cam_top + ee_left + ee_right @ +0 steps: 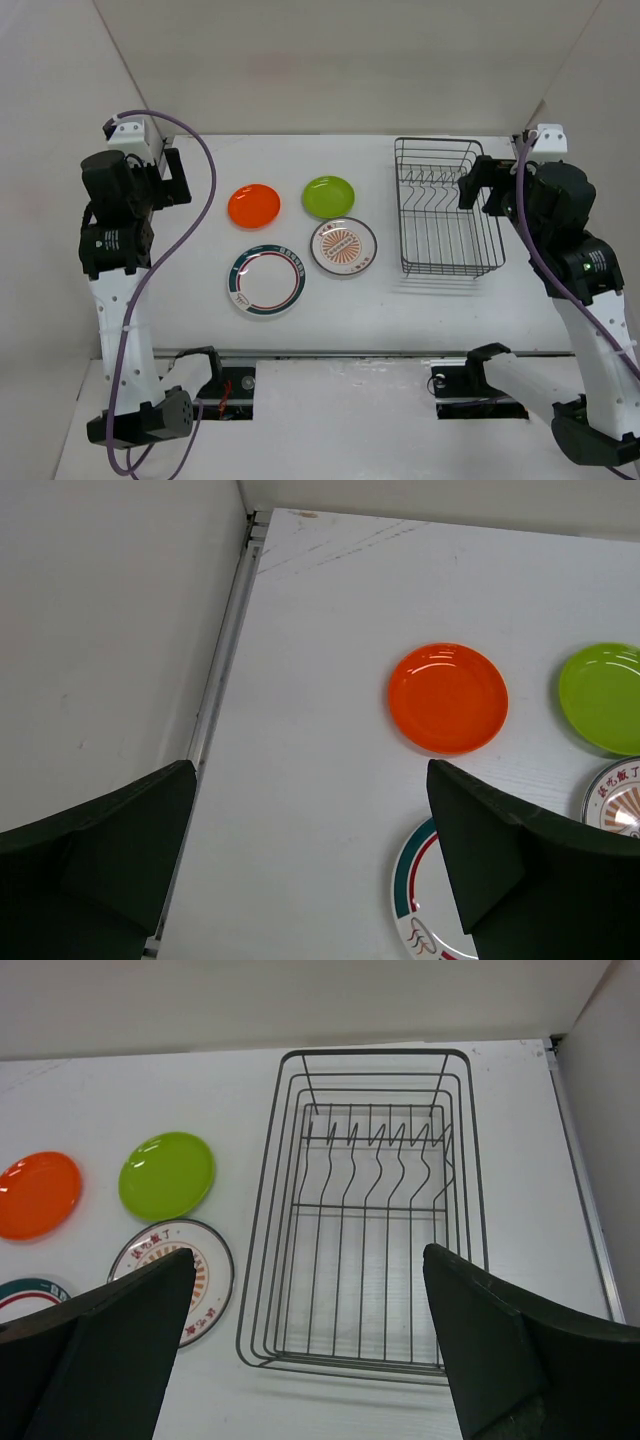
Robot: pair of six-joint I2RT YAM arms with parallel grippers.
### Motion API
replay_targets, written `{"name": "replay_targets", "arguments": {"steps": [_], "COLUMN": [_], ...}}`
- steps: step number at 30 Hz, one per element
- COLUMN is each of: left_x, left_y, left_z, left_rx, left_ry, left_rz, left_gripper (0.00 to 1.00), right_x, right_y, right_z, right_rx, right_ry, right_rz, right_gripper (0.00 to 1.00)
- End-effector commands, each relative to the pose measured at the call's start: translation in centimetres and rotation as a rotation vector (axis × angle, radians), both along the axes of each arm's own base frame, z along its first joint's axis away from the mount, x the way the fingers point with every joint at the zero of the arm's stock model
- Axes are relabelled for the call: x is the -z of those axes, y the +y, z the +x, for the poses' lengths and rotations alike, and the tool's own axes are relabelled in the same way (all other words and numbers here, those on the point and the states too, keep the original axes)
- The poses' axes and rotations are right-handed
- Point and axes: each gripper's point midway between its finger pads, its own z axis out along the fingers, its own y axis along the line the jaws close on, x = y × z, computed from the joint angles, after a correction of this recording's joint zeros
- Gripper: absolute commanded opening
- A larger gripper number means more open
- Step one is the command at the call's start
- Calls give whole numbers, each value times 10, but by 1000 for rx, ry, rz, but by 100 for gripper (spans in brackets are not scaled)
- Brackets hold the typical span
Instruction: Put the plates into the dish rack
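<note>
Status: no plate is loaded. The dish rack (452, 270) stands empty near the right edge of the counter (190, 290). The orange plate (254, 205), green plate (328, 196), patterned plate (343, 245) and green-rimmed plate (265, 281) lie flat mid-counter. The left gripper (310, 810) and right gripper (308, 1290) are both spread wide and hold nothing. All four transfers remain.
</note>
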Motion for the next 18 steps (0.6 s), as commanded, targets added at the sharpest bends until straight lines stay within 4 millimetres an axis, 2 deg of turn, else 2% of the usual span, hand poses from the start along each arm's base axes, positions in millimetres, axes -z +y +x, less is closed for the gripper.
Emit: {"name": "replay_targets", "arguments": {"steps": [1,6,11,13,15,16,17,18], "left_x": [-8,-8,5,12,35,36,52,52], "left_y": [0,0,5,1,-2,-10,-16,-10], "left_z": [4,4,15,28,43,52,64,63], "left_rx": [-6,-6,-23,9,62,140,198,182], "left_ry": [-36,-36,10,10,51,43,81,80], "left_rz": [-8,-8,-9,-22,-50,-82,-126,-127], "left_gripper": [100,100,100,100,100,100,100,100], "right_x": [-8,-19,-13,-9,-10,-6,-12,-11], "right_y": [-6,-9,-5,-1,7,15,19,25], "right_z": [-2,-10,-8,-8,-5,-6,-8,-8], "right_rx": [37,37,16,-6,-41,-87,-114,-143], "right_ry": [-22,-66,-55,-44,-57,-45,-67,-70], "right_rz": [9,23,15,17,28,36,47,54], "right_gripper": [100,100,100,100,100,100,100,100]}}
